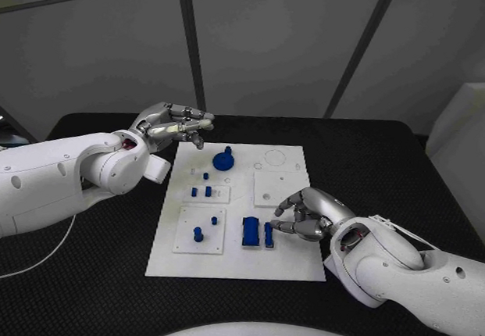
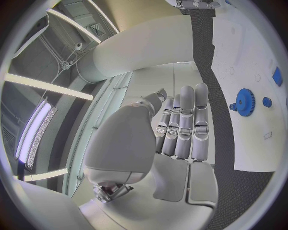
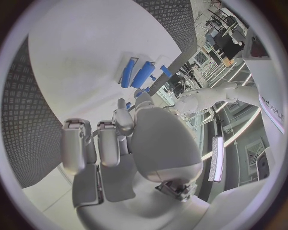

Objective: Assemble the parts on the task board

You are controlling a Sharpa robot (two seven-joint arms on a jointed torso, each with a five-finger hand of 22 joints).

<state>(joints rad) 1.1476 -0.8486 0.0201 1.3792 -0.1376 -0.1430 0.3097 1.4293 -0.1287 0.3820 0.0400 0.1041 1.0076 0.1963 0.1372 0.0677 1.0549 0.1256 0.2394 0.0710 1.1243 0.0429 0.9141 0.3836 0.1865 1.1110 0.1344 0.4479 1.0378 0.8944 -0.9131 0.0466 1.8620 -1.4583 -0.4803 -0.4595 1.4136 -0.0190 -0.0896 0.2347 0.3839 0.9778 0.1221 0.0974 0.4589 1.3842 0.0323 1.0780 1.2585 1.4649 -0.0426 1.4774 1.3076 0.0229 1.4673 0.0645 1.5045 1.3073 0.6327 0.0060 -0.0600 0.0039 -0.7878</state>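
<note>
**Both hands empty at the board's edges, parts in place**

The right hand [image 1: 307, 212] sits at about four o'clock on the task board [image 1: 286, 261], fingers curled downward with their tips well above the white surface beside the blue blocks. From the head view, how far the fingertips are from the narrow block [image 1: 269, 234] is hard to make out; the right wrist view shows the fingers [image 3: 77, 143] bent together with nothing between them.

The left hand [image 1: 173, 125] hovers off the board's eleven o'clock corner, fingers drawn in side by side, holding nothing; the left wrist view shows them [image 2: 183, 124] straight and pressed together.

Counted on the board: one gear [image 1: 224, 161] near twelve o'clock, one wide block [image 1: 250, 230] and the narrow one beside it toward five o'clock, and about four small pegs [image 1: 199, 233] on the two raised plates at nine and seven o'clock; the peg count is uncertain at this size.

The left wrist view shows the gear's teeth [image 2: 245, 101], which the head view blurs.
</note>
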